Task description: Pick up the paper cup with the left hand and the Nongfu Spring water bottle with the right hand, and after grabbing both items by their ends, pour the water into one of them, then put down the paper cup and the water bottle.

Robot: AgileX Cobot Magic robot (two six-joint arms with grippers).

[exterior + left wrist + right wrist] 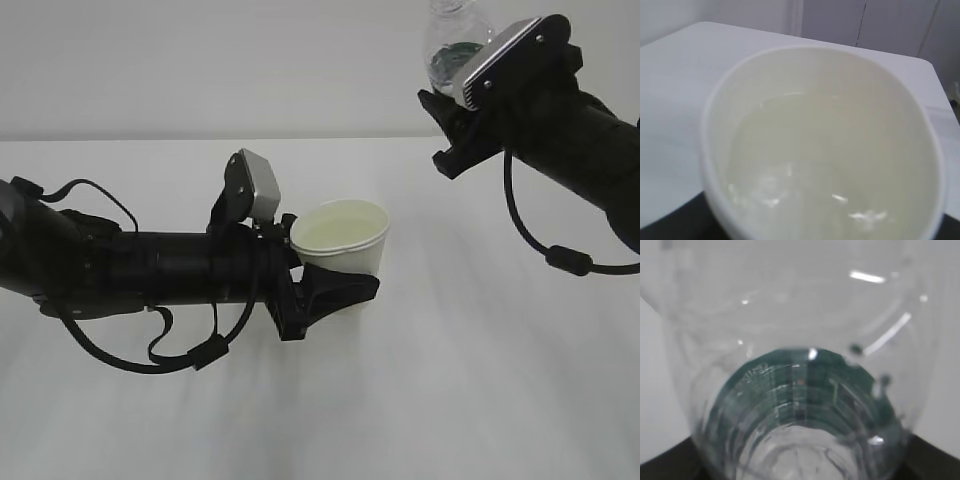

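Note:
The white paper cup (345, 240) is held upright just above the table, and my left gripper (338, 268) is part open around its sides. One black finger (350, 290) crosses its front. In the left wrist view the cup (715, 150) fills the frame with clear water (825, 165) inside. Up at the right, my right gripper (452, 110) is shut on the clear water bottle (452, 38), which is lifted high with its top cut off by the frame edge. In the right wrist view the bottle (800, 305) fills the frame, its dark green label (805, 385) seen through the wall.
The white table (480, 380) runs under both arms, with a pale wall behind. Both black arms trail cables (530, 235). The table's far edge and a grey partition (865, 25) show in the left wrist view.

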